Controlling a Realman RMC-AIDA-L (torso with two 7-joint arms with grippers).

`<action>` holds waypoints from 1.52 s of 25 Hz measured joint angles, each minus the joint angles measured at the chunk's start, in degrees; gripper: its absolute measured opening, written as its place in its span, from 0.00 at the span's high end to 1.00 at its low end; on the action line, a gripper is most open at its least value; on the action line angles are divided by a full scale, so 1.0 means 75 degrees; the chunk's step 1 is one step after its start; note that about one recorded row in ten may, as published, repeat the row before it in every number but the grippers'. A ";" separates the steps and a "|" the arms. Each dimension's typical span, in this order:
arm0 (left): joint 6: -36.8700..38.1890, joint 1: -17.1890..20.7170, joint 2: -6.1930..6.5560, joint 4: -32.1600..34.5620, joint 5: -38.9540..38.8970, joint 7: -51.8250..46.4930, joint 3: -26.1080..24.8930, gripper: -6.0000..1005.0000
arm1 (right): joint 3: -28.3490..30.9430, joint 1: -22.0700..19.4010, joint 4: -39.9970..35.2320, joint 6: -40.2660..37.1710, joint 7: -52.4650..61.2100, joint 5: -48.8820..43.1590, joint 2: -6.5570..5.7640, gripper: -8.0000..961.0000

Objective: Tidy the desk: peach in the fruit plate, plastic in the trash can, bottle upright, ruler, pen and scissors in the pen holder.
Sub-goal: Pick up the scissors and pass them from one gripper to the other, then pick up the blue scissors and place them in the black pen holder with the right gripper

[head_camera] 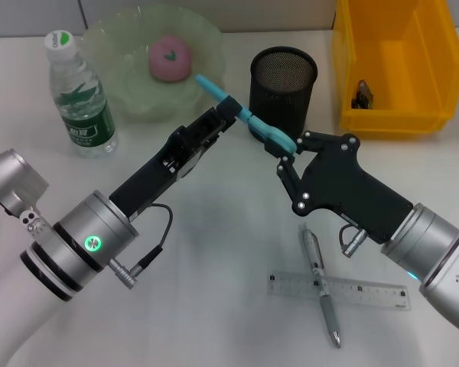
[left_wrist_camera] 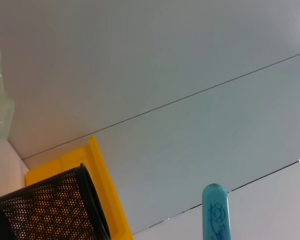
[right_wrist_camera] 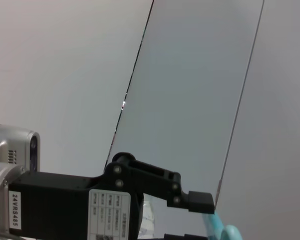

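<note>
Both claws clamp the scissors (head_camera: 245,115) beside the holder (head_camera: 283,88): left claw (head_camera: 228,109) mid-blade, right claw (head_camera: 285,151) at the handles.

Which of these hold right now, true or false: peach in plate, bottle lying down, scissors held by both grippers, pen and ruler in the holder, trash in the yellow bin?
1. The peach sits in the fruit plate. True.
2. The bottle lies on its side. False: it stands upright.
3. The scissors are between the left gripper and right gripper. True.
4. The pen and ruler are in the pen holder. False: both lie on the desk.
5. The yellow bin holds something. True.
</note>
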 joint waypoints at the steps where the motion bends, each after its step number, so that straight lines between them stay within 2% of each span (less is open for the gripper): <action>1: 0.0002 0.0002 0.0000 -0.0001 0.0000 0.0015 -0.0001 0.69 | 0.0005 -0.0004 -0.0004 -0.0008 0.0010 0.0000 0.0000 0.90; 4: 0.0009 0.0003 0.0000 0.0006 0.0000 0.0033 -0.0001 0.69 | 0.0009 -0.0005 -0.0006 -0.0010 0.0013 0.0000 0.0000 0.90; 10: 0.0021 0.0003 0.0000 0.0014 0.0003 0.0053 -0.0001 0.49 | 0.0014 -0.0016 -0.0006 -0.0023 0.0036 0.0001 0.0000 0.90; 11: 0.0032 0.0003 0.0000 0.0016 0.0003 0.0089 -0.0001 0.32 | 0.0015 -0.0016 -0.0006 -0.0029 0.0041 0.0001 0.0000 0.90; 20: 0.0045 -0.0001 0.0000 0.0010 0.0004 0.0129 0.0008 0.21 | 0.0015 -0.0028 0.0000 -0.0052 0.0039 0.0004 0.0000 0.90; 28: 0.0049 -0.0009 0.0000 0.0031 0.0004 0.0142 0.0011 0.21 | 0.0015 -0.0028 0.0016 -0.0057 0.0038 0.0004 0.0000 0.90; 38: 0.0138 0.0047 0.0009 0.0501 0.0303 0.0431 0.0061 0.21 | 0.0112 -0.0079 0.0016 -0.0154 0.0130 0.0004 -0.0001 0.89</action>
